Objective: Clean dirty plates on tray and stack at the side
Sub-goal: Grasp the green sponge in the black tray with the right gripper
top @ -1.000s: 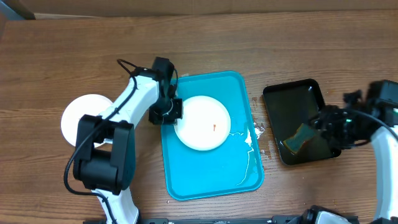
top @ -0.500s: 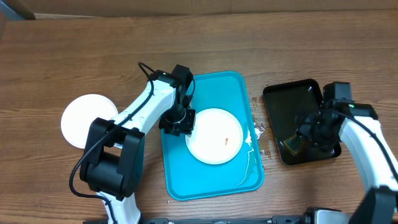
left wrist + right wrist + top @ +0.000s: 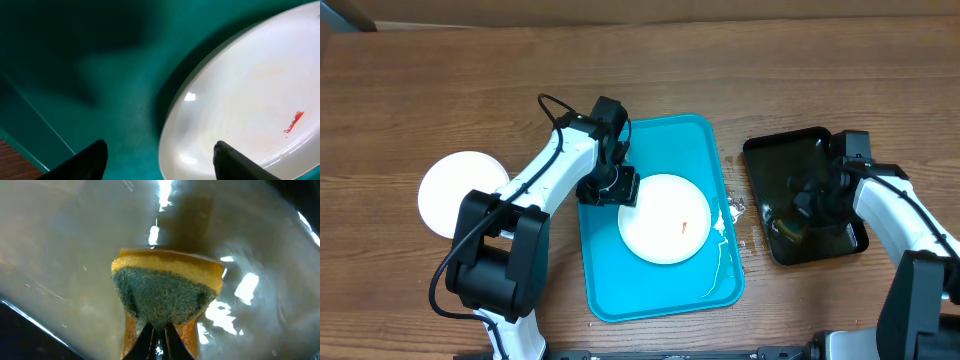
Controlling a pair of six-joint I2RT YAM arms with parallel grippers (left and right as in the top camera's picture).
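**Wet sponge in one hand, slick plate under the other**

My right hand (image 3: pixel 159 332) is clamped on the sponge (image 3: pixel 165 287). It is a yellow foam block with a coarse grey-green scouring face, squeezed to a wedge where my fingers pinch it. It sits low in the black tray (image 3: pixel 790 155), whose glossy floor glints with water.

My left hand (image 3: pixel 160 152) is spread apart and holds nothing. One finger is over the bare tray (image 3: pixel 660 290), the other over the plate (image 3: pixel 655 235), with the plate's near rim lying between them. I cannot tell whether either finger touches it. The plate lies flat in the middle of the turquoise tray. It is round, white and glazed, with a smooth rolled edge and a small red smear (image 3: pixel 294 121) toward its far side. A second white plate (image 3: pixel 450 185) rests on the table (image 3: pixel 440 80) to my left, well apart from the tray.

The risks I judge from here:
- The sponge looks soaked. Lifted straight across, it could drip on the wood between the two trays.
- Glaze on smooth plastic gives little grip. If I scrub without bracing the rim, the plate may skate toward the tray wall, near the white streaks (image 3: pixel 722 250).
- Closing my left fingers on that thin, rounded rim at an angle could tip the plate or let it squirt free.
- The soft foam may fold in my narrow pinch, so the scouring face could miss the smear.
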